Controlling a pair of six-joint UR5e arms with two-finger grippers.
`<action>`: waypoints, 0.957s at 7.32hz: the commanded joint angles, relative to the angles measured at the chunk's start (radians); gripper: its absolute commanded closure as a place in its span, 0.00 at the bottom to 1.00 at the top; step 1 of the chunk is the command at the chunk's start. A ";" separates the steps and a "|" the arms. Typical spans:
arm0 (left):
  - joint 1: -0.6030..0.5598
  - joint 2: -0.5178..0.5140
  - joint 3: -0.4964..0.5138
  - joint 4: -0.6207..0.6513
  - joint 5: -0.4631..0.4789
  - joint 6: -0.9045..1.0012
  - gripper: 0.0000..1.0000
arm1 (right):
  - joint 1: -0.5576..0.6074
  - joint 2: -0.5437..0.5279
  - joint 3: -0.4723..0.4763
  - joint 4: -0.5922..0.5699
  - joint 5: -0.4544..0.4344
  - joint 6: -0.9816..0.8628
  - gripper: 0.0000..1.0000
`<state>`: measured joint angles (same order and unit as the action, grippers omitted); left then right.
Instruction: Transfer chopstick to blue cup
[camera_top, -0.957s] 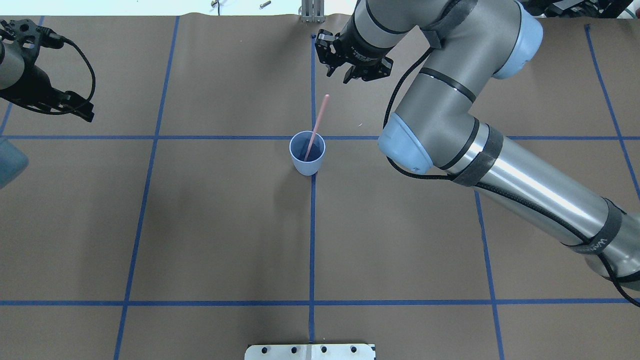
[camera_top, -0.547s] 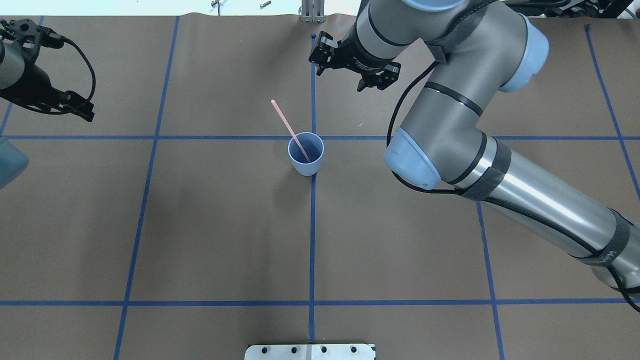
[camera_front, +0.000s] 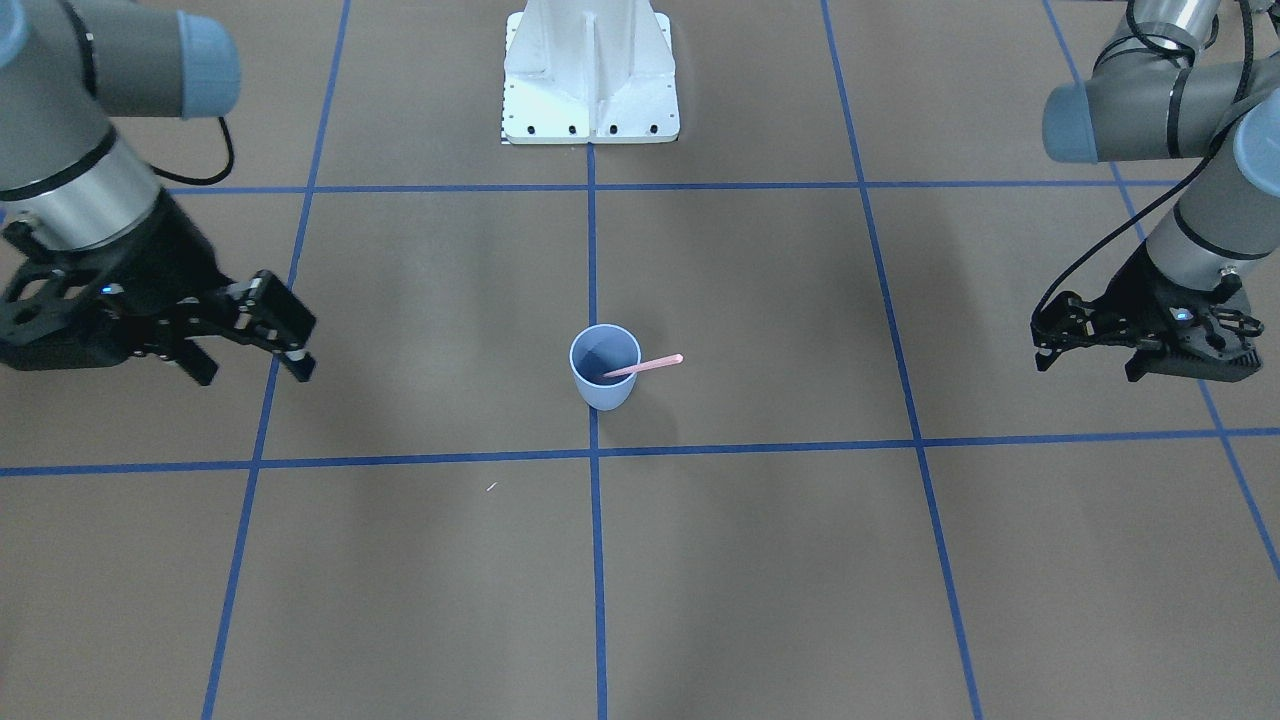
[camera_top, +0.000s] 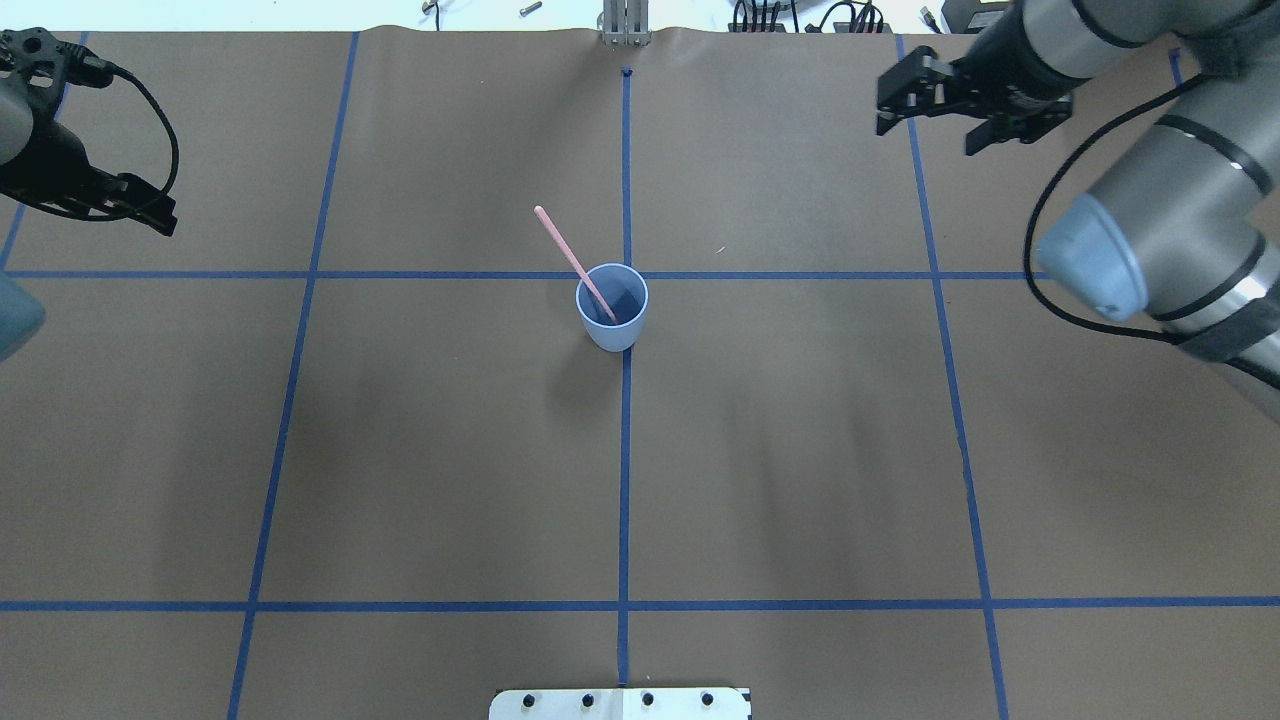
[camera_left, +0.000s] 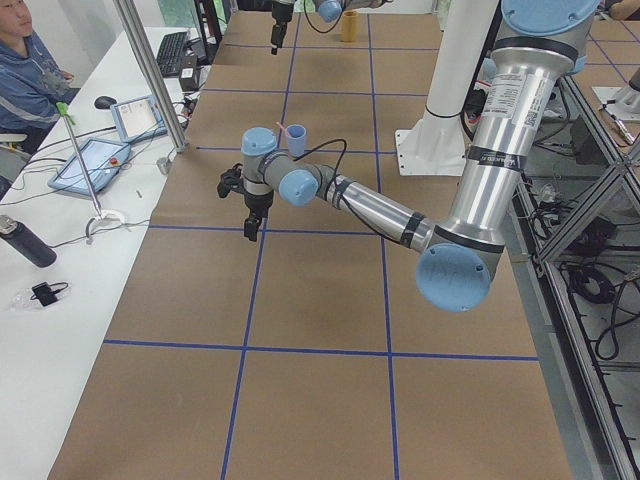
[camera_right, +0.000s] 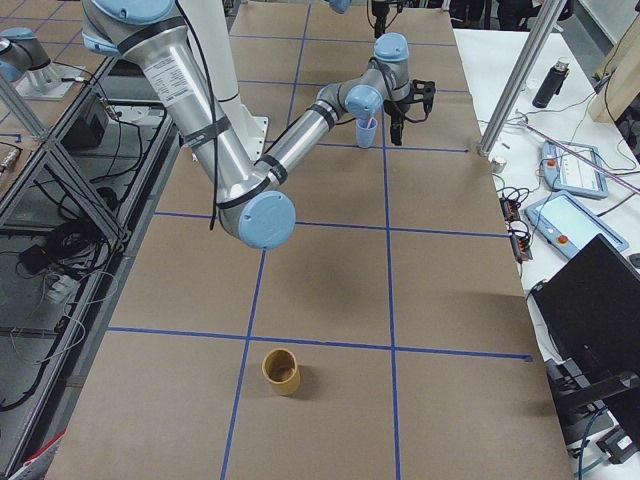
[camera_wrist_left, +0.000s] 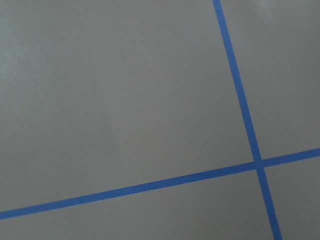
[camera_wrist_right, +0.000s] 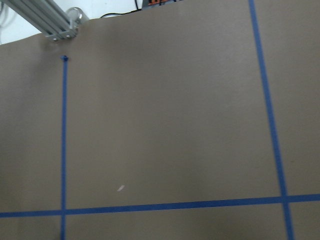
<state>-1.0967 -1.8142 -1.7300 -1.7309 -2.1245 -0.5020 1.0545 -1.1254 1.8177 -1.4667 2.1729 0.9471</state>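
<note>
The light blue cup (camera_top: 612, 322) stands upright at the middle of the table, also in the front view (camera_front: 604, 382). One pale pink chopstick (camera_top: 566, 250) stands in it, leaning on the rim toward the far left; it also shows in the front view (camera_front: 652, 364). My right gripper (camera_top: 925, 140) is open and empty, far to the cup's right and well apart from it, as the front view (camera_front: 255, 376) confirms. My left gripper (camera_front: 1088, 368) is open and empty at the far left edge (camera_top: 160, 220). The left wrist view shows only bare table; the right one also shows the aluminium post at the far edge.
Brown paper with a blue tape grid covers the table. The white robot base plate (camera_top: 620, 703) sits at the near edge. A brown cup (camera_right: 281, 371) stands far off toward the robot's right end. An aluminium post (camera_top: 622, 25) stands at the far edge.
The right gripper has moved from just beyond the cup far to the right. The chopstick tipped from leaning far-right to leaning far-left in the cup. The left arm barely moved.
</note>
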 joint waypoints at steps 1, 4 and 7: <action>-0.008 0.000 0.000 0.001 -0.002 0.000 0.02 | 0.118 -0.213 -0.012 0.005 0.021 -0.361 0.00; -0.009 0.001 0.001 0.001 -0.002 0.002 0.02 | 0.311 -0.327 -0.128 0.003 0.171 -0.745 0.00; -0.075 0.029 0.015 -0.001 -0.050 0.150 0.02 | 0.378 -0.339 -0.205 0.003 0.226 -0.886 0.00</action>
<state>-1.1328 -1.8005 -1.7248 -1.7317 -2.1475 -0.4382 1.4125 -1.4556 1.6306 -1.4634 2.3880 0.0966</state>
